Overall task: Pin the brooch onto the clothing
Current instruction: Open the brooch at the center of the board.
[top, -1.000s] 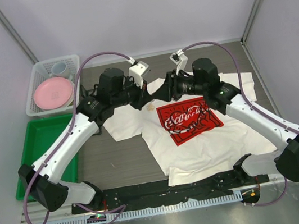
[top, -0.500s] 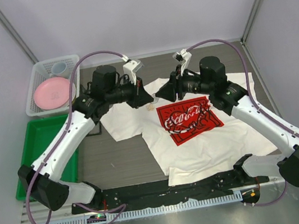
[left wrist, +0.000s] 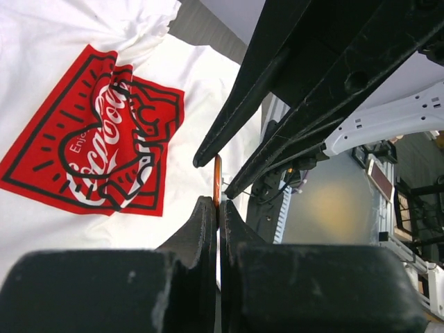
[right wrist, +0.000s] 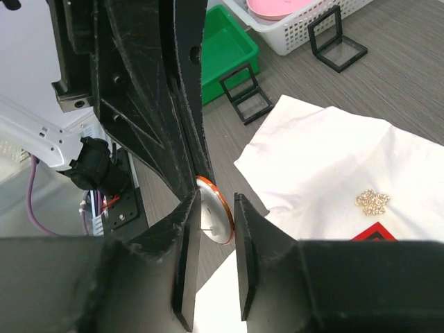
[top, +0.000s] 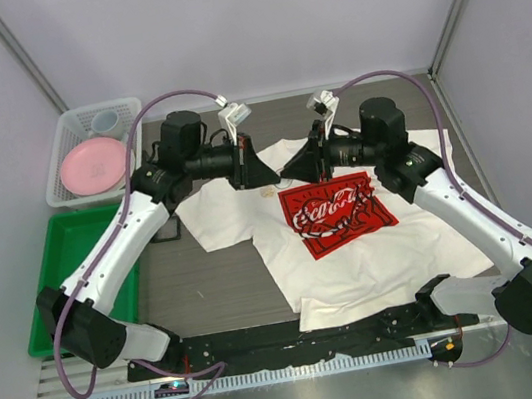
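Brooch [right wrist: 373, 201]: small orange-rimmed disc with a pin; held in mid-air by the left gripper.

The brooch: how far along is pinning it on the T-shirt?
Done: the brooch is picked up. In hand: the left gripper pinches a thin orange-rimmed disc in mid-air, between the open fingers of the right gripper. Left: fastening; nothing looks pinned yet.

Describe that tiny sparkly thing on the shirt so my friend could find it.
Find the white T-shirt spread on the table, then its red square print. Just beyond the print's upper left corner lies a small gold cluster, the only glittering thing on the plain white cloth.
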`<state>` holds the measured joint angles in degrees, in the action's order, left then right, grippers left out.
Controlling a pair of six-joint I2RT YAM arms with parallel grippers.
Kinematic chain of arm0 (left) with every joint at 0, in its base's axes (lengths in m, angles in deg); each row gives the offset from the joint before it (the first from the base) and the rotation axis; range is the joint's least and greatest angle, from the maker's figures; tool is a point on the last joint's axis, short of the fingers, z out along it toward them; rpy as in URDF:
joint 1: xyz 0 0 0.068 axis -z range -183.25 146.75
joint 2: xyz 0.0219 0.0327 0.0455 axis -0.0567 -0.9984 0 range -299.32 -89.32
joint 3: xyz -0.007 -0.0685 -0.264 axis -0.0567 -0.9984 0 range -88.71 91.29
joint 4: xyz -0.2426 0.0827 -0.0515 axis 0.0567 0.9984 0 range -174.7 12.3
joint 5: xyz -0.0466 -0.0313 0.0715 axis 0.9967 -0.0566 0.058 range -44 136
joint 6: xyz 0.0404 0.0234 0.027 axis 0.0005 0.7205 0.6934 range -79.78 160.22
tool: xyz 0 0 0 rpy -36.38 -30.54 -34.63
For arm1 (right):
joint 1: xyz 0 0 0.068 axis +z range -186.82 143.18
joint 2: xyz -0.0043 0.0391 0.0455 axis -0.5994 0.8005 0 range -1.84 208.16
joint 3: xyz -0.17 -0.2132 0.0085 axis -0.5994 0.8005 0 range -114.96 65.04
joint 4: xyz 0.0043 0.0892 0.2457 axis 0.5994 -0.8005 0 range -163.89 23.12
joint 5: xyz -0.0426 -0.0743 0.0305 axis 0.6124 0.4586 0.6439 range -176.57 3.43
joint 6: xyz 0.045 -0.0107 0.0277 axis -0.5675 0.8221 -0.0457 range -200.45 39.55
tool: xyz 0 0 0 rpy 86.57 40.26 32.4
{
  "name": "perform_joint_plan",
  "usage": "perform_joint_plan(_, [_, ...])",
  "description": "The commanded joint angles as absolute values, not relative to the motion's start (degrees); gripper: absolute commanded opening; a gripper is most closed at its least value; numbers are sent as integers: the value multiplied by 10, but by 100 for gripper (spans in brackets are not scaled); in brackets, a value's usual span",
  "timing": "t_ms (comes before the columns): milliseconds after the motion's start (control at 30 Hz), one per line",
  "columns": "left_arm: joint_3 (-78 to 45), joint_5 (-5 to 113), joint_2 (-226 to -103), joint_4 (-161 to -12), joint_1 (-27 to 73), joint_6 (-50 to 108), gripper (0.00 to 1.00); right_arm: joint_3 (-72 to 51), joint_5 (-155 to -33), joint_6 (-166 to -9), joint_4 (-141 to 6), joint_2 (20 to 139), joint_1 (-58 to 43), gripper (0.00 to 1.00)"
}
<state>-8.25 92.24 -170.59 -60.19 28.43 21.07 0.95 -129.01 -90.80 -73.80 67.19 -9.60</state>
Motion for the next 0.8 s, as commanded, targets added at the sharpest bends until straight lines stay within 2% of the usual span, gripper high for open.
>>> perform_joint_plan(0, [-84, 973, -1700, -656, 280, 175, 0, 0, -1322, -905, -729, 677, -98, 20])
perform_joint_plan(67, [-85, 974, -1700, -659, 279, 171, 0, 1, -1325, -909, -729, 678, -100, 10])
perform_joint_plan(100, [-85, 976, -1701, -662, 277, 169, 0, 1, -1326, -911, -728, 678, -101, 1])
perform_joint_plan(200, [-91, 984, -1703, -680, 273, 153, 0, 7, -1345, -931, -715, 680, -112, 1])
perform_joint_plan(433, [-110, 986, -1700, -707, 273, 131, 21, 44, -1399, -1042, -579, 686, -152, 1])
perform_joint_plan(533, [-115, 990, -1703, -720, 273, 119, 23, 49, -1418, -1067, -554, 691, -154, 1])
perform_joint_plan(600, [-117, 989, -1704, -729, 273, 112, 22, 53, -1424, -1084, -543, 692, -153, 1])
perform_joint_plan(733, [-120, 994, -1706, -735, 273, 103, 9, 59, -1424, -1102, -513, 694, -154, 1])
perform_joint_plan(767, [-126, 995, -1705, -740, 273, 100, 8, 60, -1424, -1104, -511, 696, -154, 1])
